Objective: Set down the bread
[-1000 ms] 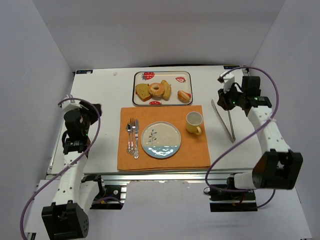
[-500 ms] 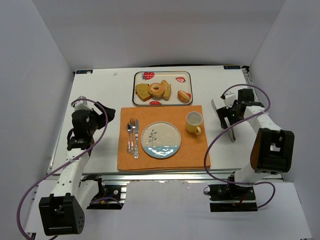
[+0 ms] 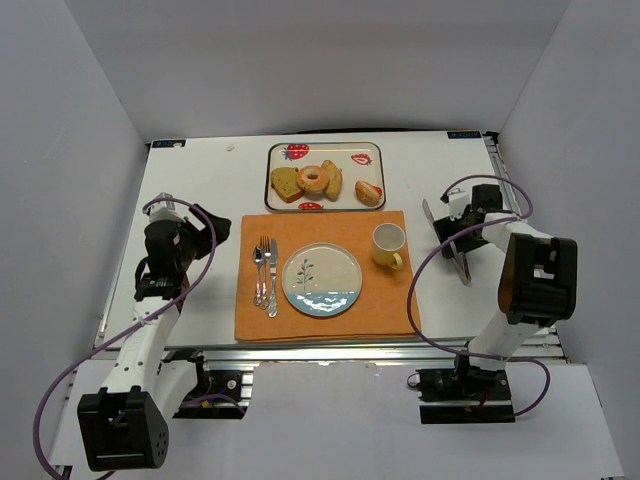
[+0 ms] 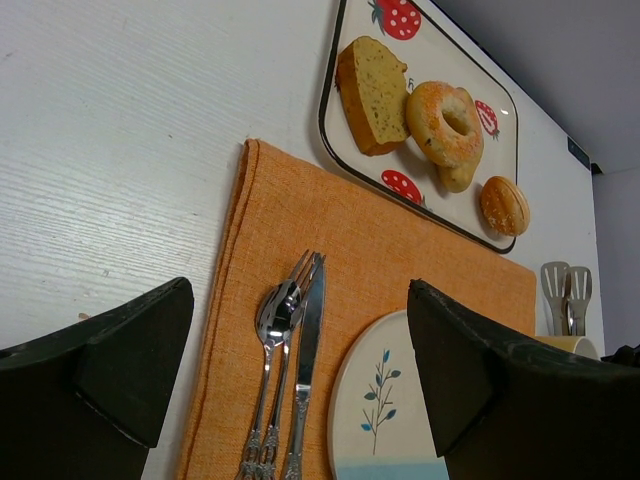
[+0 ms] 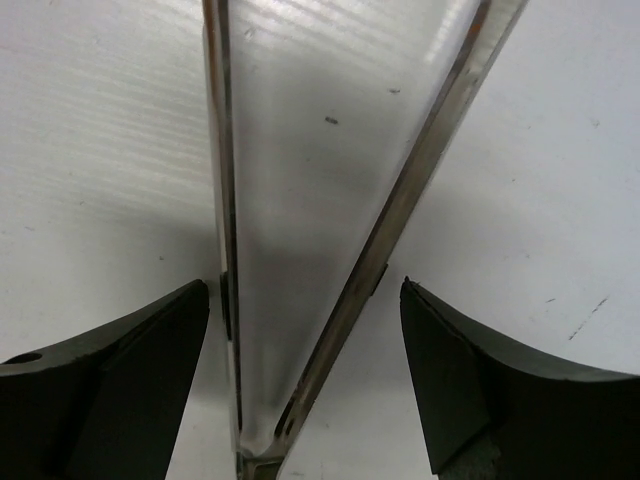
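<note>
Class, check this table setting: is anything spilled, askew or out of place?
Nothing stands out: breads sit on the tray, plate and cup on the placemat, tongs flat beside it.

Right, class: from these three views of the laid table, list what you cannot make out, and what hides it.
Right wrist view: the tips of the tongs, cut off by the top edge.
Left wrist view: most of the cup, behind a finger of the left gripper; the plate's near part, cut off by the bottom edge.
Top view: the bread piece behind the doughnut on the tray, partly covered and too small.
</note>
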Available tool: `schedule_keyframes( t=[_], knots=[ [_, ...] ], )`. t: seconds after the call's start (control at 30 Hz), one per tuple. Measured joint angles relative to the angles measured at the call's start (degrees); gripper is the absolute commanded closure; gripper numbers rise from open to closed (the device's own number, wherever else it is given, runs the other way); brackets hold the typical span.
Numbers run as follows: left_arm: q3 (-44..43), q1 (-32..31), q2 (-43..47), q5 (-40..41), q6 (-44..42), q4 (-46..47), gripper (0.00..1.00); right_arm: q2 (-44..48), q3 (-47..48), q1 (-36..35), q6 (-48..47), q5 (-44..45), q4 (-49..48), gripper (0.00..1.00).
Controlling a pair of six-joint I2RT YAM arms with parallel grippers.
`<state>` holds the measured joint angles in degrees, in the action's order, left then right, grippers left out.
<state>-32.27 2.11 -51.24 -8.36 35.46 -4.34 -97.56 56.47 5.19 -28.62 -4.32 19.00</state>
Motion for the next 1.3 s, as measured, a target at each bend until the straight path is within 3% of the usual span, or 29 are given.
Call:
schedule_keyframes(
  t=[0.47,0.57,0.6,0.7,0.83,1.03,1.3],
  knots=[
    [0.52,-0.09,1.16,1.44,0.85,-0.39,0.03,-1.73,0.44,2.71,-1.68,-7.89,-0.92,0.48],
    [0.72,-0.09,1.64,1.73,1.03,-0.44,0.03,-2.19,0.96,2.95,-2.05,-8.28,-0.94,0.60],
    [0.72,-0.09,1.70,1.77,1.03,-0.44,0.03,-2.29,1.14,3.02,-2.12,-8.35,-0.94,0.71],
    [0.72,-0.09,2.05,1.97,1.05,-0.61,0.03,-2.36,1.25,3.06,-2.49,-8.74,-0.94,0.80],
    [0.72,-0.09,2.80,2.21,1.44,-0.90,0.03,-1.86,1.40,2.99,-4.09,-8.94,0.02,0.79],
    [0.72,-0.09,3.82,2.43,2.05,-0.83,0.03,0.22,8.70,1.77,-6.01,-11.06,5.79,0.66],
    [0.72,-0.09,3.85,2.43,2.56,-0.81,0.03,3.13,20.81,-8.41,-8.59,-12.39,6.67,0.62]
  ],
)
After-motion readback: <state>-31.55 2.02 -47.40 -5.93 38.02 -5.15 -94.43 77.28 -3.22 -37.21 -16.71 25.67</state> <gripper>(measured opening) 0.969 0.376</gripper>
